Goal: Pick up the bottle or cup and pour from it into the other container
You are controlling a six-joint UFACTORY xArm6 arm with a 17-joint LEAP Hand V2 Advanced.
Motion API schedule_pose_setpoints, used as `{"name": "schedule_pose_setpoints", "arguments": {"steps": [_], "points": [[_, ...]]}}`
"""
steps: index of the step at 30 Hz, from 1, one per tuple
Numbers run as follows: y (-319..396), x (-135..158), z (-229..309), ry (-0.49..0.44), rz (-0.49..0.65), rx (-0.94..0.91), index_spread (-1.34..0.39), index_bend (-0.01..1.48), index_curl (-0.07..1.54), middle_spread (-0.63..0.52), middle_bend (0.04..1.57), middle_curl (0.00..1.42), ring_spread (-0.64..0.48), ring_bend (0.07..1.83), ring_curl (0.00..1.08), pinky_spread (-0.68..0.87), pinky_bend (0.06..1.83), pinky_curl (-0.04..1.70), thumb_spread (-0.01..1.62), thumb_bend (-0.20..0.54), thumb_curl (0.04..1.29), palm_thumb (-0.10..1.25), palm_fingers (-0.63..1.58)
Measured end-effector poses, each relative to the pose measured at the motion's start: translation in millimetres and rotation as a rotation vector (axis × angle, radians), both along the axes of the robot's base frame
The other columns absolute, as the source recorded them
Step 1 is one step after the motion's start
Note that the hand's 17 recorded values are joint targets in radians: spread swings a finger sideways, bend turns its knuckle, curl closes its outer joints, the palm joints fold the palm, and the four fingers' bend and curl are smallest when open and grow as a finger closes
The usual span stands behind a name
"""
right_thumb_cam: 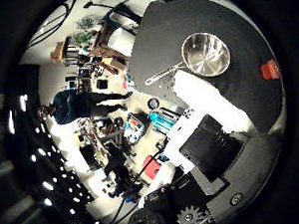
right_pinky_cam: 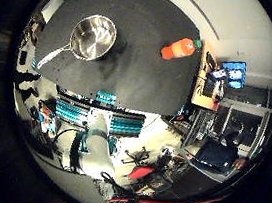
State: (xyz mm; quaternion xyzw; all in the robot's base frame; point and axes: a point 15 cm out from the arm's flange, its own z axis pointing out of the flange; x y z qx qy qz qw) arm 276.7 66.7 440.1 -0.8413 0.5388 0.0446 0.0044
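An orange bottle with a green cap sits near one edge of the round black table. Across the tabletop stands a steel saucepan with a long handle, and nothing shows inside it. Both look small and far from the palm, so my hand is high above and to the side of the table. In the thumb side view one white and black finger of my hand stretches out straight toward the pan, holding nothing. The bottle shows only partly there.
The white arm with a teal band rises beside the table. Teal crates lie below the table edge. A wooden desk with a lit blue screen stands close to the bottle's side. Cluttered floor surrounds the table.
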Motion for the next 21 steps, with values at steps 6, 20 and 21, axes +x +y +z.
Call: {"name": "schedule_pose_setpoints", "arguments": {"steps": [6,20,21], "points": [[-21,18,-5,-0.009,-0.059,0.005,-0.4,0.17,0.36,-0.14,0.22,0.4,-0.01,0.35,0.18,0.42,0.41,-0.01,1.12,-0.022,0.32,0.76,0.54],[-125,57,15,-0.174,-0.303,0.286,-0.35,0.16,0.3,-0.11,0.27,0.41,-0.01,0.48,0.2,0.41,0.61,-0.01,1.08,-0.031,0.28,0.5,0.45],[-134,61,20,-0.204,-0.317,0.295,-0.34,0.16,0.29,-0.11,0.27,0.41,-0.01,0.49,0.2,0.41,0.63,-0.01,1.07,-0.031,0.28,0.48,0.44]]}}
